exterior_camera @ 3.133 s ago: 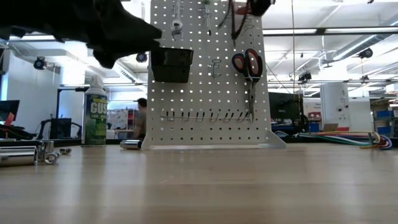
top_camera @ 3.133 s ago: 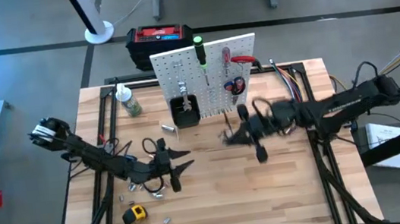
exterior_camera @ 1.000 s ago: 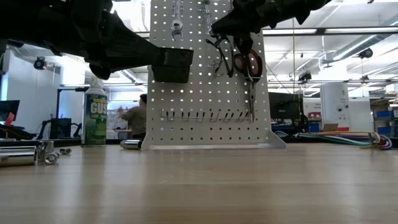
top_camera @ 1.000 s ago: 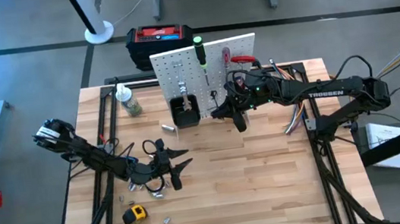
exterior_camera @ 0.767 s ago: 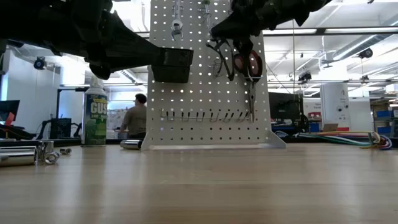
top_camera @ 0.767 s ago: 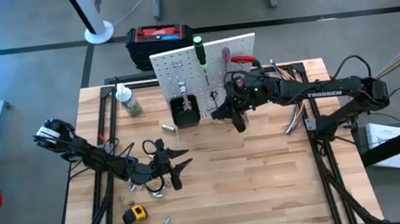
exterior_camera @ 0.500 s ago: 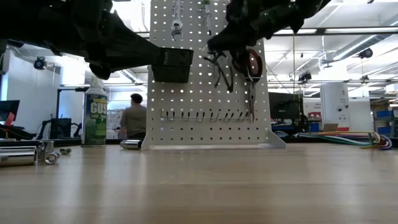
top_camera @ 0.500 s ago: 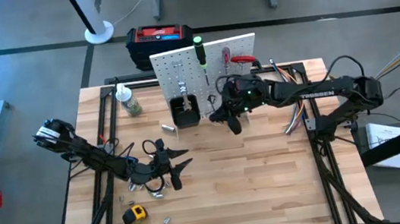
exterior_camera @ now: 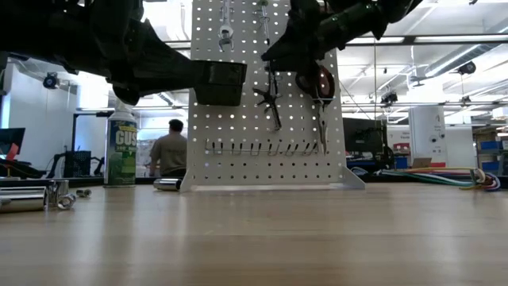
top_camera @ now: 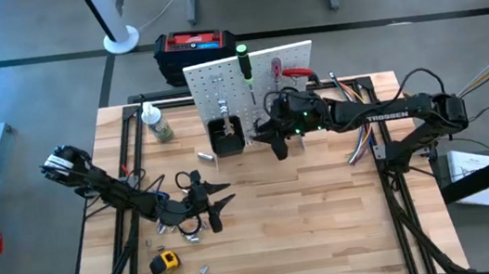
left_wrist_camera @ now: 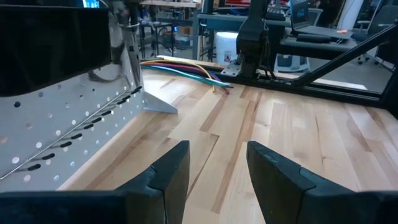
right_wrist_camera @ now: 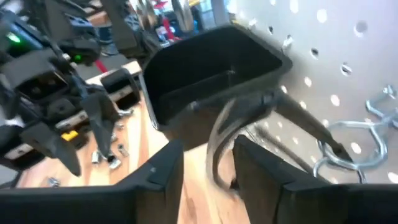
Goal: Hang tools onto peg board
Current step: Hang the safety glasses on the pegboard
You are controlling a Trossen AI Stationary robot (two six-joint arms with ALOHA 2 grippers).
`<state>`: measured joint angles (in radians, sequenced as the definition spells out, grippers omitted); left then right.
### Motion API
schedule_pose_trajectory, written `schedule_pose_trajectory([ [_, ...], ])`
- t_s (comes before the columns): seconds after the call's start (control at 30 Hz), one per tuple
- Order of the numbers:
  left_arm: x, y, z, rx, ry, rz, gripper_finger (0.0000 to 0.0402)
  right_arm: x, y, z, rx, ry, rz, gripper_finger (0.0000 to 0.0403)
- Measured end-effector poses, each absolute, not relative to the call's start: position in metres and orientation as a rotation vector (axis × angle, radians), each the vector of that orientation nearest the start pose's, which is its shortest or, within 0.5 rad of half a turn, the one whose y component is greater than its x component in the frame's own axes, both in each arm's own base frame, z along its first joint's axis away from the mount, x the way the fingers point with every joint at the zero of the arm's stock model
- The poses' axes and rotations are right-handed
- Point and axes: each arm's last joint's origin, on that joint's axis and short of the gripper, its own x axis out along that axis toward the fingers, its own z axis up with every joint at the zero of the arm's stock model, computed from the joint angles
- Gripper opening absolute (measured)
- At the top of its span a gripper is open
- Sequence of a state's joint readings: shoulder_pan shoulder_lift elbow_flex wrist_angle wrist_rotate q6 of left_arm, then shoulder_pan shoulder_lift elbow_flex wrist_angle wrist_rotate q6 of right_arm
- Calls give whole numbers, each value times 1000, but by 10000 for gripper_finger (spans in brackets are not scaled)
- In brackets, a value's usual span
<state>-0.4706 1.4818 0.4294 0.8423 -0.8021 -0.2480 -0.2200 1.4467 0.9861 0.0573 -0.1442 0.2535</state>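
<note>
Right claw (top_camera: 275, 143) releasing black object (right_wrist_camera: 249, 134) at peg board (top_camera: 219, 79), clear only from its wrist; left claw (left_wrist_camera: 214, 168) spread wide, idle.

Behind my wooden bench (top_camera: 331, 229) sits a red-and-black box (top_camera: 196, 49), a green-labelled bottle (top_camera: 160, 129) stands near its far-left corner, and a person (exterior_camera: 168, 151) stands beyond.

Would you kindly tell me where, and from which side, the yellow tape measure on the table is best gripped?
Grip the tape measure across its yellow body, coming straight down from above. It sits alone on the table with bare wood right around it, so its opposite sides look free. The open left gripper is nearest, so it is probably the better choice.
</note>
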Motion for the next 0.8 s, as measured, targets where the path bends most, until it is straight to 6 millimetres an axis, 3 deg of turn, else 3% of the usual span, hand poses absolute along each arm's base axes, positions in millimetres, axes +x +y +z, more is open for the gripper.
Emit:
schedule_pose_trajectory([
  [0.17, 237, -98, 164, -122, 132, 349, 151, 316, -55, 267, 305, 403, -158, 140],
  [0.33, 237, -99, 164, -126, 133, 345, 151, 314, -41, 269, 284, 396, -157, 128],
  [0.57, 237, -99, 163, -135, 137, 345, 151, 297, -21, 297, 247, 316, -118, 95],
  [0.67, 237, -99, 163, -134, 137, 345, 151, 284, -16, 309, 201, 286, -210, 79],
  [0.8, 237, -99, 163, -134, 137, 345, 151, 276, -18, 310, 164, 303, -346, 54],
])
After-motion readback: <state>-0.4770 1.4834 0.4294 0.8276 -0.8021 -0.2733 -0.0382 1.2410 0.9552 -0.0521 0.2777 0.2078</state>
